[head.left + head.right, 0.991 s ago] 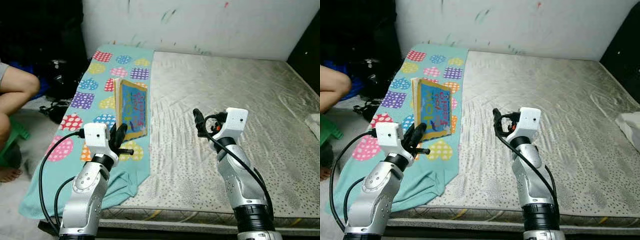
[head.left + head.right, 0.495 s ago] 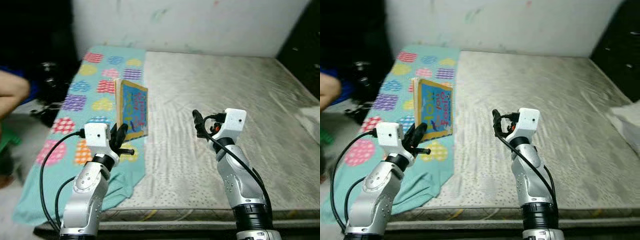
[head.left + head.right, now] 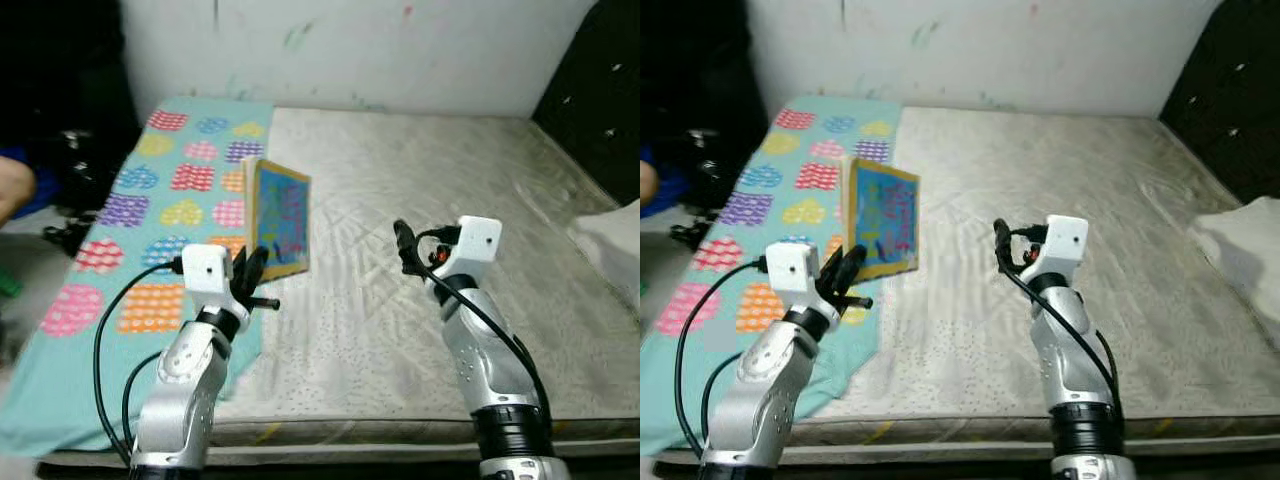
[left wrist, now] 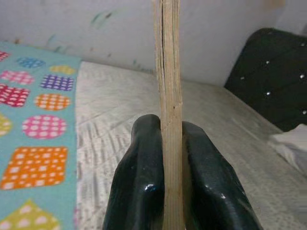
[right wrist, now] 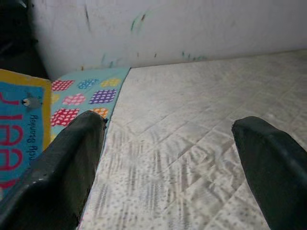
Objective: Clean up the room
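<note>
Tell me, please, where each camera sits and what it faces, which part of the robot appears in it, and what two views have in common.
Eye views: on the head, facing down at the mattress; both silver arms, the left gripper holding the book.
Left wrist view: along the fingers, clamping the book edge-on.
Right wrist view: along the right gripper, open above the mattress.
Shared: both wrist views show the patterned blanket.

Thin flat book stood upright over the bare quilted mattress, left of centre; patterned cloth sheet lay along mattress's left side, white wall behind
</note>
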### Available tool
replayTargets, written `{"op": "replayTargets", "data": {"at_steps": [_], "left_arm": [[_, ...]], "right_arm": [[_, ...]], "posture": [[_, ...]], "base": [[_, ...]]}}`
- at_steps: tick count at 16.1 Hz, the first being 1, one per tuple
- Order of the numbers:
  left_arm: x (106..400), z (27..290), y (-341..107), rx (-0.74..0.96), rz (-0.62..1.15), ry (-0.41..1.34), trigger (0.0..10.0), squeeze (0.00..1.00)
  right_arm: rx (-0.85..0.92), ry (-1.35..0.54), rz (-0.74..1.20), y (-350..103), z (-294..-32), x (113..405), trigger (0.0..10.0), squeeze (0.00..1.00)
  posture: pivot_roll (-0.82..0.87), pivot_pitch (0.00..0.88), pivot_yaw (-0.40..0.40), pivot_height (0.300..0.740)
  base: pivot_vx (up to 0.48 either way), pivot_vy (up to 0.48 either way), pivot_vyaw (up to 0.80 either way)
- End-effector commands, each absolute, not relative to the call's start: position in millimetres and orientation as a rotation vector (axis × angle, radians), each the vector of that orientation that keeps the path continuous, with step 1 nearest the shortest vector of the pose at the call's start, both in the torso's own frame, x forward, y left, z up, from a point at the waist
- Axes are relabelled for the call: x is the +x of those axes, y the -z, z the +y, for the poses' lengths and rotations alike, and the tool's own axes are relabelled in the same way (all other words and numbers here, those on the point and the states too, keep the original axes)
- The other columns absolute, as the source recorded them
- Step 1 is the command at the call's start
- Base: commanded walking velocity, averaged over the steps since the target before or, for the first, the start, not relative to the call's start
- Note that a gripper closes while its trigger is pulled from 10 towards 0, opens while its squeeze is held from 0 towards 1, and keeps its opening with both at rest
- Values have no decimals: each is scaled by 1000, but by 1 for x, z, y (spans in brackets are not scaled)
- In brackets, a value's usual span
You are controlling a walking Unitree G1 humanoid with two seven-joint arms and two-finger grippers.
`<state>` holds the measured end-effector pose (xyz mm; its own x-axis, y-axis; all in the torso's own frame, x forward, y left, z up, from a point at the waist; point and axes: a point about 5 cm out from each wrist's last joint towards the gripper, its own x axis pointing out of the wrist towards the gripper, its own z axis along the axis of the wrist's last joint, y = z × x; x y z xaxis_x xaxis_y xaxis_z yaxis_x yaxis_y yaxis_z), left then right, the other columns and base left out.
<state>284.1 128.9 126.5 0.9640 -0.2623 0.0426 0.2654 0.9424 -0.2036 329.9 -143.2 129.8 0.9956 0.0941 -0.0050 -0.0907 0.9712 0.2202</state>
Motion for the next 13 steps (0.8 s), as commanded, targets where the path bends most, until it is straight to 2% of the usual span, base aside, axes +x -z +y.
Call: {"op": "replayTargets", "data": {"at_steps": [1,13], "left_arm": [[286,129,-134,-210,-47,274,10000,0],[287,128,-133,-216,-44,274,10000,0]], "right_arm": [[215,-101,13,-131,-142,330,10000,0],[209,-98,15,-130,-143,331,10000,0]], "posture": [[-55,0,-56,740],[-58,0,-56,740]], "base": [[0,-300,0],[0,-300,0]]}}
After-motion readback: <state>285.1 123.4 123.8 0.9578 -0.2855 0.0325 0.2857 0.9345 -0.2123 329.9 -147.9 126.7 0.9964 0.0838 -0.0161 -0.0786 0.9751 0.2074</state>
